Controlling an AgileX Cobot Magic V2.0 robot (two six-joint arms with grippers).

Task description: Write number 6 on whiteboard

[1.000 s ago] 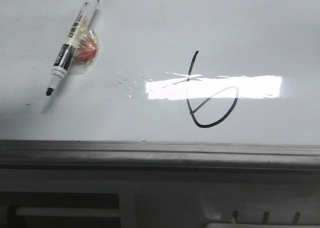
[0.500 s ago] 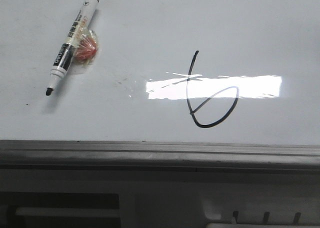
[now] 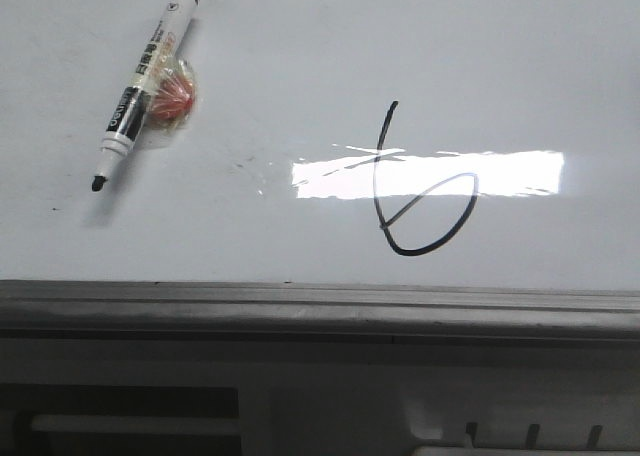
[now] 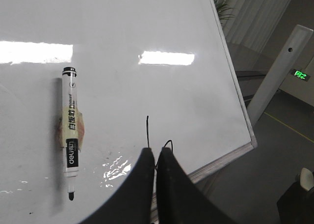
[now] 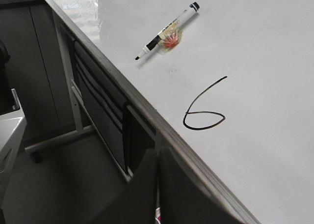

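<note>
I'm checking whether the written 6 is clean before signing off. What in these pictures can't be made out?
- Front view: glare on the whiteboard washes out the middle of the number 6.
- Left wrist view: the left gripper covers most of the 6.
- Marker: the orange lump under it is unidentifiable.
- Right wrist view: the right gripper is dark and featureless.

An uncapped black marker (image 3: 143, 83) lies flat (red blob (image 3: 172, 103) stuck beside it).
</note>
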